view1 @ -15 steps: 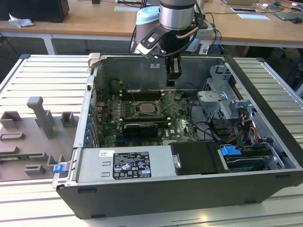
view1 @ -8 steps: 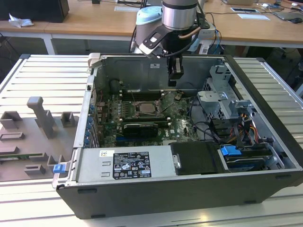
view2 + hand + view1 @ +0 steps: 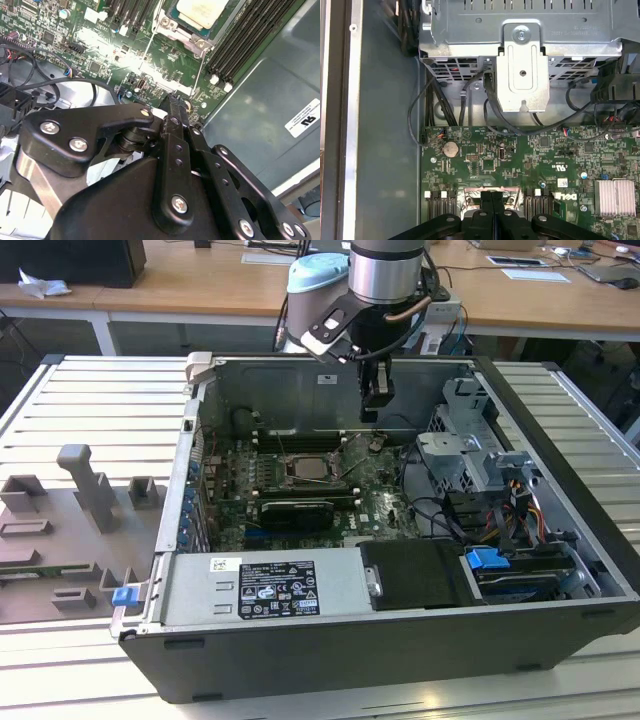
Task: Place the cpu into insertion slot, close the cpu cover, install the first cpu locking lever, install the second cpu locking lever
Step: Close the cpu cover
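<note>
The pale beige-gold square cpu [image 3: 200, 11] sits in the silver-rimmed dark insertion slot [image 3: 313, 469] at the exterior view's centre, the thin silvery cpu cover [image 3: 172, 27] seemingly down, the wire locking levers [image 3: 148, 47] apparently unlatched, while the black gripper [image 3: 371, 412] hovers nearby, closed and empty.

I am seeing a printed label [image 3: 277, 588] mid-top on the power supply [image 3: 200, 590] and a white sticker [image 3: 302, 118] on the case wall [image 3: 260, 90]; their fine print is escaping me.

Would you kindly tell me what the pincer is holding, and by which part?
Nothing: the pincer is shut on itself, empty; the cpu lies in the insertion slot.
</note>
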Controlling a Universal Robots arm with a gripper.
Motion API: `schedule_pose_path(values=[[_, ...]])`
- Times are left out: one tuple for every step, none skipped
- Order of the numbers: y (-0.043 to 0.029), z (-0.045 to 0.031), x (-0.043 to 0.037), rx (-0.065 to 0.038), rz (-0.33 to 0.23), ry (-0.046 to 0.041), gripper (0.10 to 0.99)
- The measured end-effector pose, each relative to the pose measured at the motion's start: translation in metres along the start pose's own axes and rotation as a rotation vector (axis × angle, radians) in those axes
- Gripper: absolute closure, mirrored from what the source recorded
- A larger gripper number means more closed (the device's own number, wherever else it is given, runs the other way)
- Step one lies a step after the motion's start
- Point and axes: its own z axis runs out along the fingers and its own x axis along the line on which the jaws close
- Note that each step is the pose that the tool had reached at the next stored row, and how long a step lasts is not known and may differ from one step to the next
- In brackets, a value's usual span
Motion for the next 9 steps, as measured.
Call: schedule_pose_path(values=[[0.0008, 0.0001, 0.0000, 0.000, 0.000, 0.0001, 0.980], [0.0016, 0.0002, 0.0001, 0.000, 0.000, 0.0002, 0.980], [0.0028, 0.0003, 0.0001, 0.000, 0.000, 0.0001, 0.980], [0.0040, 0.0005, 0.0001, 0.000, 0.000, 0.0001, 0.980], [0.0048, 0.0006, 0.0001, 0.000, 0.000, 0.0000, 0.980], [0.0052, 0.0007, 0.0001, 0.000, 0.000, 0.0000, 0.980], [0.0065, 0.0009, 0.0002, 0.000, 0.000, 0.0000, 0.980], [0.0078, 0.0013, 0.0003, 0.000, 0.000, 0.0001, 0.980], [0.0083, 0.0014, 0.0003, 0.000, 0.000, 0.0001, 0.980]])
